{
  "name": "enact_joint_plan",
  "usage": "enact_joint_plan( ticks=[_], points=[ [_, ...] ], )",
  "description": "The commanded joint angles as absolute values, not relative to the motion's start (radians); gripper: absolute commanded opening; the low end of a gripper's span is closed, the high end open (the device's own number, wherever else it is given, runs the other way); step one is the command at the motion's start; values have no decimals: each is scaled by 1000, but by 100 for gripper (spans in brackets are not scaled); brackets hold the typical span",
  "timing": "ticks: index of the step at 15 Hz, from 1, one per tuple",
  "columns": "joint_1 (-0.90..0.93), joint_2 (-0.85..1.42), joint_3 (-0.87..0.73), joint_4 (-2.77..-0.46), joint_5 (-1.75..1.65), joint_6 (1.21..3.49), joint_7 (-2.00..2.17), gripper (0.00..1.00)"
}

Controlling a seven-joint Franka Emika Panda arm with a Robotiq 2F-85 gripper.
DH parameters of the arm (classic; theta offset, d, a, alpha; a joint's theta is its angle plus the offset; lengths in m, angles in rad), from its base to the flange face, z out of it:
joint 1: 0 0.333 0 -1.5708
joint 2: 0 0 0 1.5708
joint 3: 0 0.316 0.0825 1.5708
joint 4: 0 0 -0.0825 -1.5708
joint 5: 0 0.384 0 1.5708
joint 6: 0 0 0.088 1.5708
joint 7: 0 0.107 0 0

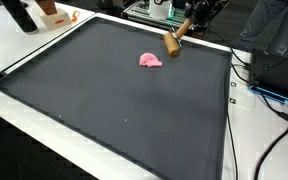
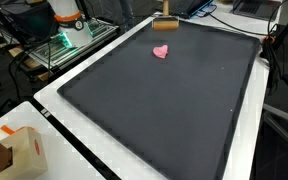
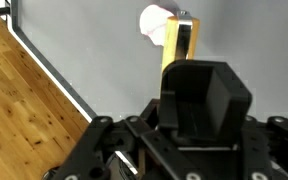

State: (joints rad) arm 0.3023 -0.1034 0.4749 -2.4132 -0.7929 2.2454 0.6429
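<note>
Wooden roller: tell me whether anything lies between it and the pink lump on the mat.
Nothing visible does. The gripper holds the wooden roller, and only bare dark mat separates it from the pink lump.

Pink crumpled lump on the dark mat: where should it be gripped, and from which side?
Likely best: pinch the pink crumpled lump across its raised middle, coming straight down. It lies low and irregular on the dark mat, with no handle or edge for a sideways approach. The light wooden roller is close by, so keep clear of that side.
</note>
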Motion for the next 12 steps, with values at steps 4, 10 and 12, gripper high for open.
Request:
enact_joint_plan(
  ticks=[4,10,12],
  points=[
    [367,-36,474,-2395,-869,2169,731,24],
    [396,11,465,-2386,-865,2159,744,24],
    [403,20,463,-2384,-869,2160,753,24]
  ],
)
